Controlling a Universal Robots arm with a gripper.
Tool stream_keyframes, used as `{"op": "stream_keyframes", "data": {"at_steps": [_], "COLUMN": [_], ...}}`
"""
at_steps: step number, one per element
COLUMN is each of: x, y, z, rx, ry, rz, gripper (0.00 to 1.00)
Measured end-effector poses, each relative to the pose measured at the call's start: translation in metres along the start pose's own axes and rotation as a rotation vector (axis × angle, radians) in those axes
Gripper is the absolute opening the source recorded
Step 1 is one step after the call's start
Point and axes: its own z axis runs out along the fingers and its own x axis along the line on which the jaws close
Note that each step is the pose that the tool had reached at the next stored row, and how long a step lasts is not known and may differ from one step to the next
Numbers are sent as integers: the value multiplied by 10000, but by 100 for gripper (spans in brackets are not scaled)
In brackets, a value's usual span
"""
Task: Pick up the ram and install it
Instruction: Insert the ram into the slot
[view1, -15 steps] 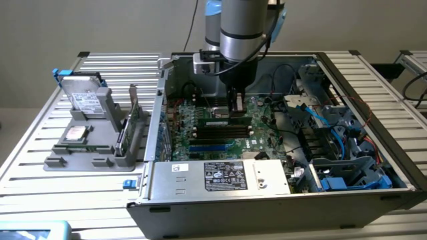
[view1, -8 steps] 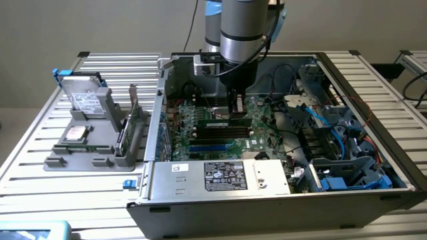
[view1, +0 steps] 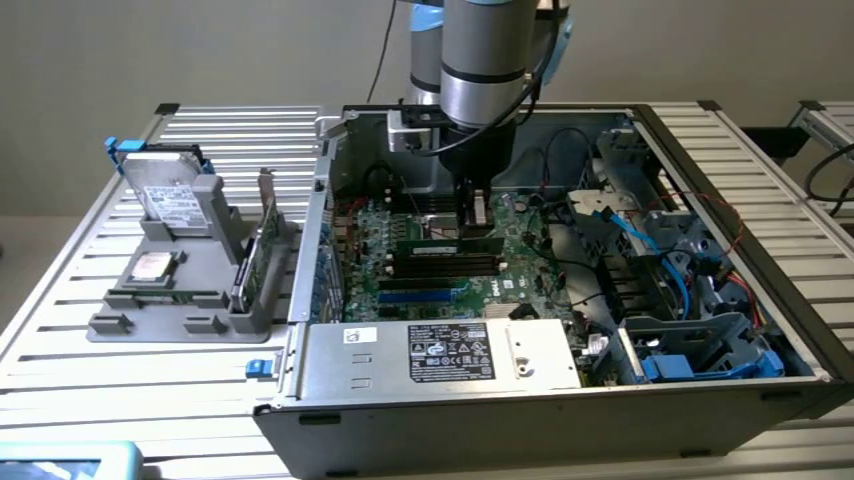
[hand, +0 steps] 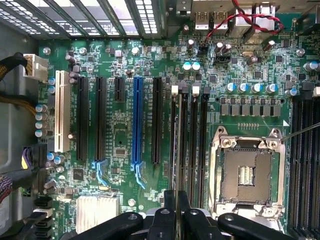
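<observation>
The ram (view1: 434, 244) is a thin green stick held lengthwise inside the open computer case (view1: 721, 200). My gripper (view1: 474, 228) reaches down from above and is shut on its top edge. In the wrist view the ram (hand: 177, 145) shows edge-on as a thin line between my gripper's (hand: 176, 202) black fingers (hand: 169, 205). It lines up with the leftmost of the black memory slots (hand: 189, 135) on the green motherboard (hand: 120, 135). The slots (view1: 447, 266) lie directly beneath it. I cannot tell whether the ram touches the slot.
A grey holder (view1: 174, 300) outside the case, on the exterior view's left, carries a silver hard drive (view1: 167, 195), an upright expansion card (view1: 260, 250) and a processor chip (view1: 151, 267). The power supply (view1: 441, 352) fills the case's front. The processor socket (hand: 247, 175) sits beside the slots. Cables and a drive cage (view1: 694, 340) crowd the right.
</observation>
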Motion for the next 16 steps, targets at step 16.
{"op": "stream_keyframes", "data": {"at_steps": [16], "x": [8], "y": [7], "z": [74], "rx": [-18], "ry": [-259], "rz": [-53], "gripper": [14]}}
